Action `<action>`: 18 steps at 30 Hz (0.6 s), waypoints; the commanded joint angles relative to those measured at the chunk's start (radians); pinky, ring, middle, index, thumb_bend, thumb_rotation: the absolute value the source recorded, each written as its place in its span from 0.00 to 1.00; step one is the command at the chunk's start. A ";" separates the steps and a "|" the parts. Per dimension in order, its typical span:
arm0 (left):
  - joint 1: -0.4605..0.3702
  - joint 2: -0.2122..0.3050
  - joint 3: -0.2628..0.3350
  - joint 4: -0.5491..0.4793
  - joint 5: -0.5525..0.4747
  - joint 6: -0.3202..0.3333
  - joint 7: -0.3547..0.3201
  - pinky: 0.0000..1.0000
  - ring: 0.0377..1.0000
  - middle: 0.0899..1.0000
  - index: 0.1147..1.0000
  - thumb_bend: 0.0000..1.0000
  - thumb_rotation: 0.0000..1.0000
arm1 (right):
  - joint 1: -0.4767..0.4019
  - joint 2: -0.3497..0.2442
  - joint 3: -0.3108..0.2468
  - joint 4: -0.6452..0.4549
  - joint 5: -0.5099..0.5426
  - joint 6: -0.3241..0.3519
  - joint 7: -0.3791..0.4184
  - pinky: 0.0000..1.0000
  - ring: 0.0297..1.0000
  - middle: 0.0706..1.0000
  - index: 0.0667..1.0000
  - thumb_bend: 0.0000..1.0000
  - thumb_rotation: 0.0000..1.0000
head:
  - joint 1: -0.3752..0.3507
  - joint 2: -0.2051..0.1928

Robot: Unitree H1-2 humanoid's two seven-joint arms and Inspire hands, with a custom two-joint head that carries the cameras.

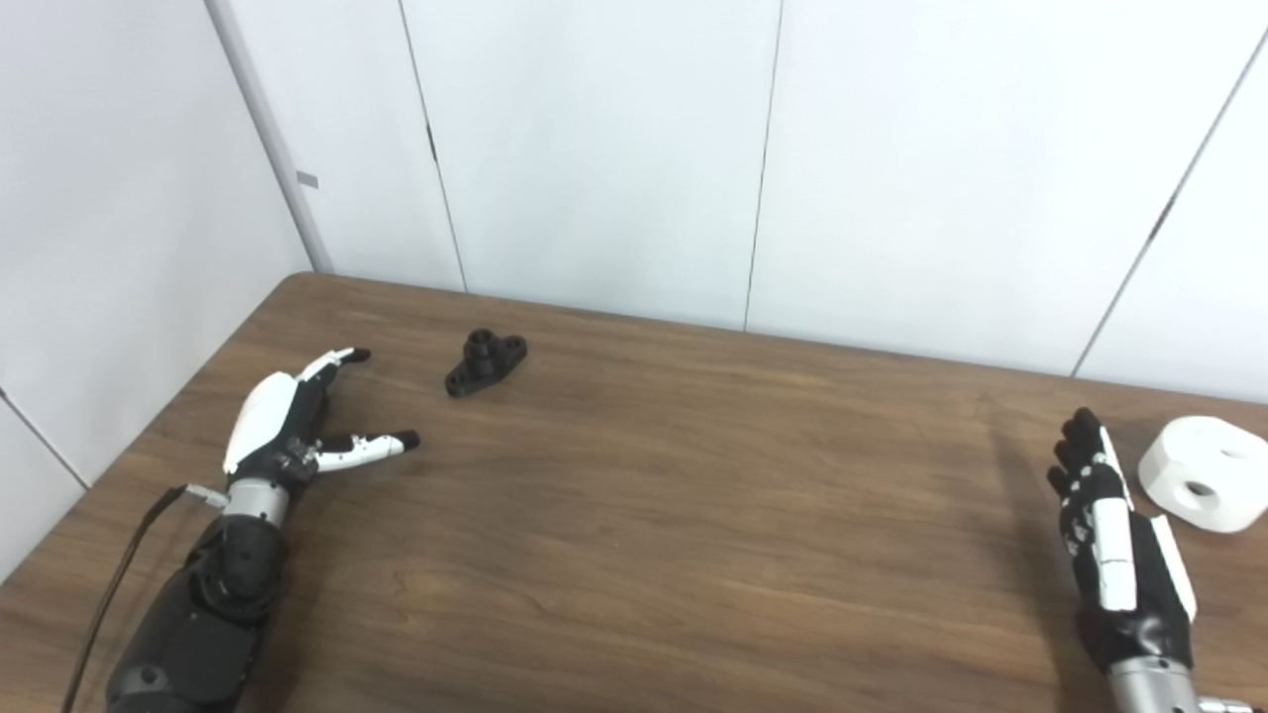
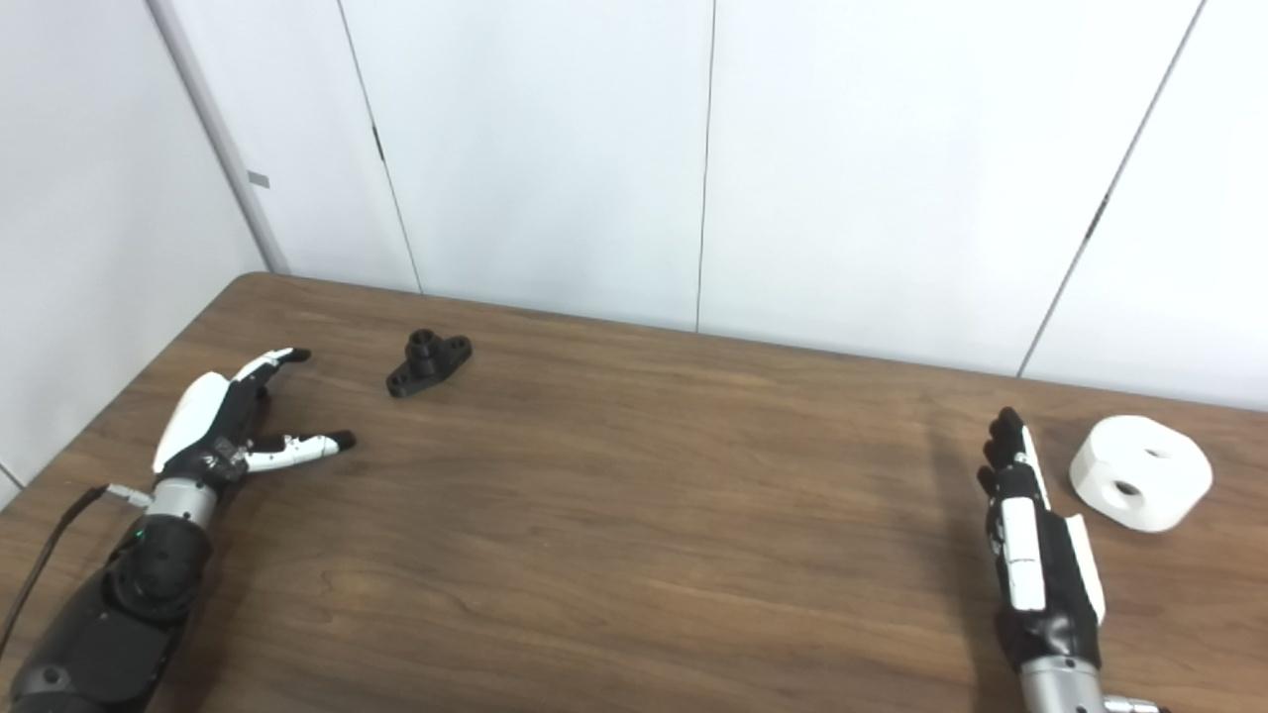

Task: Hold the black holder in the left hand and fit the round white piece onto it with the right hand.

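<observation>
The holder (image 1: 485,362) lies flat on the table (image 1: 634,515) in the far left part, its long axis running diagonally from near-left to far-right. A short round post stands upright from its middle, with a flat lug to each side; a hole shows in the far-right lug. It sits alone, touching neither hand.

The white piece (image 2: 1139,472) rests near the table's right edge. It is a thick, rounded block with a flat top, and a round hole opens in its near side wall, facing the camera. A second, shallower opening shows on its top toward the right.

The left hand (image 1: 287,421) hovers or rests low at the left side of the table, back up, its forearm coming in from the lower left corner. Its fingers (image 1: 337,360) reach toward the far right and its thumb (image 1: 371,447) sticks out to the right, well apart from them, so the hand is spread and holds nothing. The holder is near it, beyond and to the right of the fingertips.

The right hand (image 2: 1035,540) stands on edge near the right side, fingers straight and close together, pointing away from the robot. It grasps nothing. The white piece lies just beside it to the right, with a gap of bare table between them.
</observation>
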 commanded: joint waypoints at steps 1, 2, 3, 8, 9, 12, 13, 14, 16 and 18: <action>-0.030 0.032 -0.009 0.007 -0.004 0.015 -0.016 0.85 0.91 0.91 0.83 0.92 0.35 | 0.014 -0.001 0.004 -0.013 -0.002 -0.005 0.000 1.00 1.00 1.00 1.00 0.56 1.00 | 0.002 -0.001; -0.033 0.034 -0.015 0.011 0.000 0.019 -0.017 0.85 0.91 0.91 0.82 0.92 0.35 | 0.015 -0.001 0.005 -0.018 -0.006 -0.003 -0.001 1.00 1.00 1.00 1.00 0.56 1.00 | 0.002 -0.001; -0.037 0.037 -0.023 0.016 0.009 0.021 -0.016 0.85 0.91 0.90 0.82 0.92 0.36 | 0.015 -0.001 0.005 -0.022 -0.008 -0.002 -0.002 1.00 1.00 1.00 1.00 0.56 1.00 | 0.008 0.000; -0.061 0.046 -0.056 0.039 0.007 0.027 -0.032 0.86 0.93 0.90 0.77 0.90 0.36 | 0.016 0.004 0.003 -0.040 0.009 0.010 0.002 1.00 1.00 1.00 1.00 0.54 1.00 | 0.009 -0.001; -0.067 0.047 -0.061 0.043 0.005 0.030 -0.034 0.86 0.93 0.90 0.76 0.90 0.36 | 0.018 0.005 0.002 -0.044 0.011 0.013 0.002 1.00 1.00 1.00 1.00 0.54 1.00 | 0.010 0.001; -0.084 0.051 -0.079 0.058 0.016 0.041 -0.036 0.88 0.94 0.90 0.76 0.90 0.36 | 0.024 0.007 0.003 -0.060 0.006 0.018 -0.003 1.00 1.00 1.00 1.00 0.55 1.00 | 0.010 0.003; -0.090 0.052 -0.084 0.065 0.015 0.042 -0.037 0.88 0.94 0.90 0.75 0.89 0.36 | 0.026 0.007 0.002 -0.062 0.006 0.016 -0.004 1.00 1.00 1.00 1.00 0.54 1.00 | 0.009 0.004; -0.098 0.052 -0.089 0.073 0.015 0.043 -0.037 0.88 0.94 0.90 0.75 0.89 0.36 | 0.027 0.007 0.001 -0.064 0.008 0.014 -0.003 1.00 1.00 1.00 1.00 0.53 1.00 | 0.009 0.004; -0.110 0.054 -0.099 0.088 0.015 0.041 -0.040 0.88 0.94 0.89 0.75 0.91 0.37 | 0.030 0.006 0.000 -0.071 0.012 0.013 0.000 1.00 1.00 1.00 1.00 0.51 1.00 | 0.009 0.007; -0.121 0.058 -0.112 0.101 0.020 0.039 -0.041 0.89 0.94 0.89 0.75 0.93 0.37 | 0.035 0.004 0.000 -0.085 0.009 0.016 -0.001 1.00 1.00 1.00 1.00 0.51 1.00 | 0.011 0.016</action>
